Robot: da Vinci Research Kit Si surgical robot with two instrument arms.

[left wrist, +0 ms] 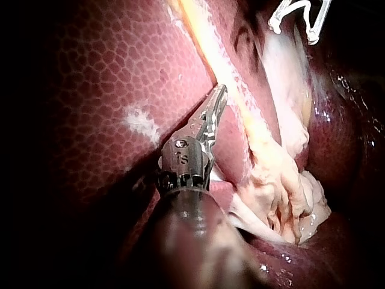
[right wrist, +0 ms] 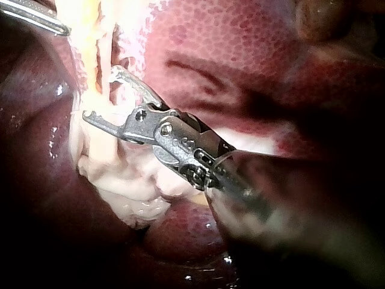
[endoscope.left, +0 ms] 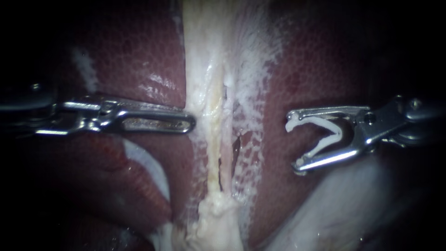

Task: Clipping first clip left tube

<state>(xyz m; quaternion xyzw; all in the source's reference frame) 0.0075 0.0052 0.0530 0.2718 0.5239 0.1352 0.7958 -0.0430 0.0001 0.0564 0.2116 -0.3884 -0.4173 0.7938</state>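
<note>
right end effector clamped on clip at 3 o'clock | left end effector together | tubes lie close, we risk clipping both

Left instrument closed; right instrument's wide jaws hold a clip.

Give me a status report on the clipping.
Left instrument jaws shut, tip beside left tube. Right instrument jaws hold clip, short of the tubes. No clip on tube yet; nothing in the way.

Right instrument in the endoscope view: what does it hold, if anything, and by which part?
The right instrument holds an open white V-shaped clip, one leg seated along each jaw.
</note>
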